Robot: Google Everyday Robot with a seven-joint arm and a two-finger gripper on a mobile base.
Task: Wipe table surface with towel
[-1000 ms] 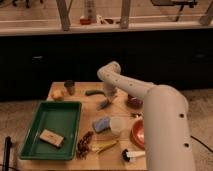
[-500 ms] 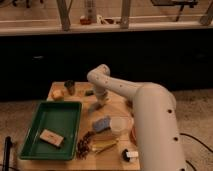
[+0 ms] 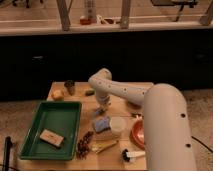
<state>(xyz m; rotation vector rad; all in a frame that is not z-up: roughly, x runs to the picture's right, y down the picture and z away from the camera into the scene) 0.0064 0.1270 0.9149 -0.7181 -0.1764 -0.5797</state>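
Observation:
The tan wooden table surface (image 3: 120, 102) holds many items. The towel (image 3: 101, 124), a pale grey-blue cloth, lies near the middle front, beside a white cup (image 3: 118, 126). My white arm comes in from the right, bends at its elbow (image 3: 101, 80) and points down. The gripper (image 3: 102, 109) hangs just above the table, right behind the towel. I cannot tell whether it touches the towel.
A green tray (image 3: 35, 142) with a tan block (image 3: 51, 137) fills the left front. A yellow item (image 3: 57, 94), a dark cup (image 3: 70, 86) and a green object (image 3: 90, 92) sit at the back left. An orange bowl (image 3: 136, 135), a yellow item (image 3: 103, 146) and brown bits (image 3: 86, 142) are at the front.
The arm has swung left, and the gripper has come forward and down toward the towel. The table items have not moved.

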